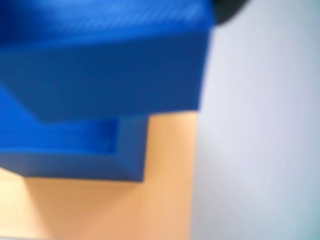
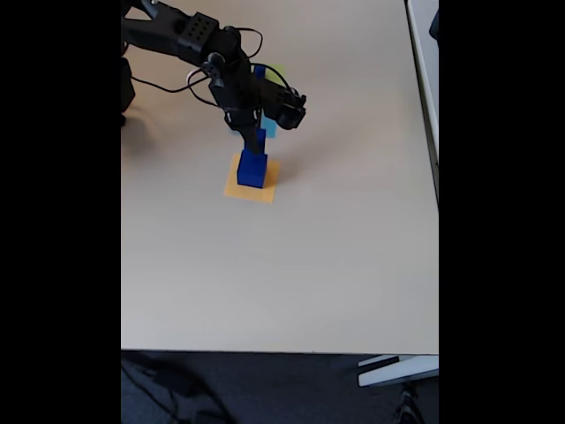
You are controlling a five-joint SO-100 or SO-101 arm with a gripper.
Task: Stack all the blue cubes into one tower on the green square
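Note:
In the fixed view a large blue cube point(image 2: 252, 170) stands on an orange square point(image 2: 263, 190). A smaller blue cube point(image 2: 259, 141) is held in the air above it, and my gripper point(image 2: 253, 134) comes down from above and looks shut on it. The wrist view is blurred. There the held blue cube point(image 1: 110, 65) fills the top, with the lower blue cube point(image 1: 75, 150) under it on the orange square point(image 1: 165, 175). A sliver of the green square point(image 2: 279, 71) shows behind the arm, with something blue point(image 2: 259, 72) beside it, mostly hidden.
A light-blue square point(image 2: 269, 129) lies just behind the cubes, partly covered by the gripper. The black arm and its cables point(image 2: 194, 40) reach in from the top left. The beige table point(image 2: 335, 265) stretches wide in front and to the right.

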